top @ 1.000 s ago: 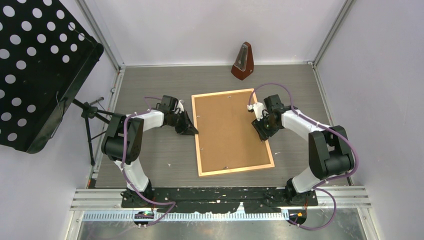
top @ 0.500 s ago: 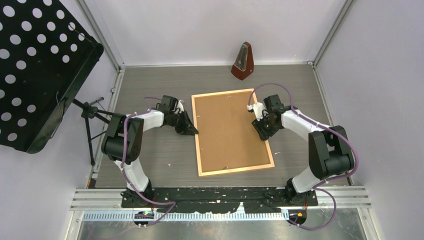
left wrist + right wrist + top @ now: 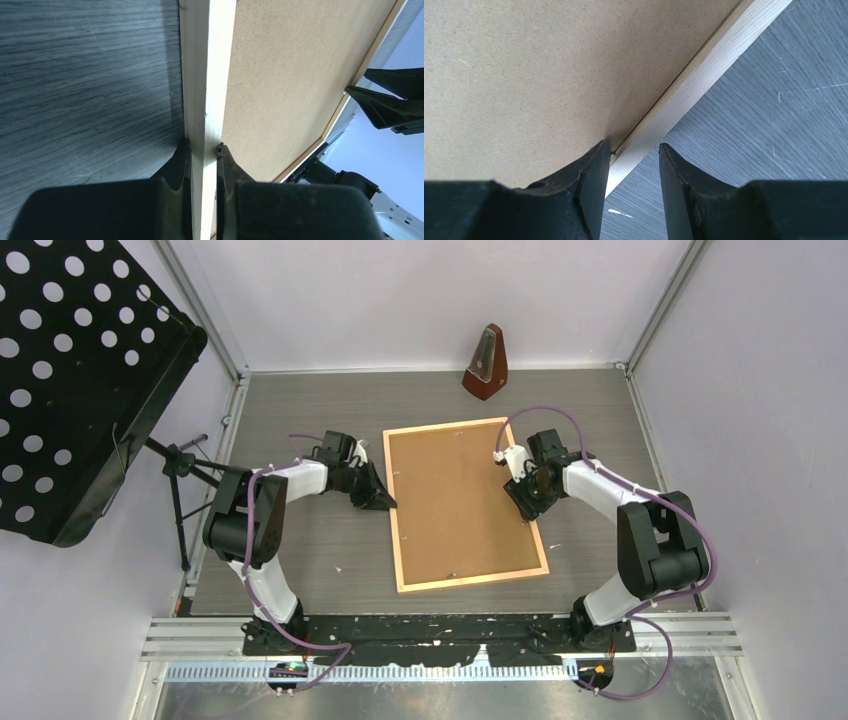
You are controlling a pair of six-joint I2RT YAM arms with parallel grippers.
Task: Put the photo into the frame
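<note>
On a grey wood-grain desk [image 3: 320,550] boxed in by pale walls: a thin light-wood rectangular frame [image 3: 474,578] face down at centre, a plain brown backing board [image 3: 455,505] seated in it. Sea-and-rocks photo out of sight, presumably beneath. Left jaws pinched nearly shut on the nine-o'clock rail. Right jaws half open astride the three-o'clock rail, bite unclear. Best to confirm both grips, then lift level and slowly to avoid shedding the board. Both forearms low, wrists angled inward.
</note>
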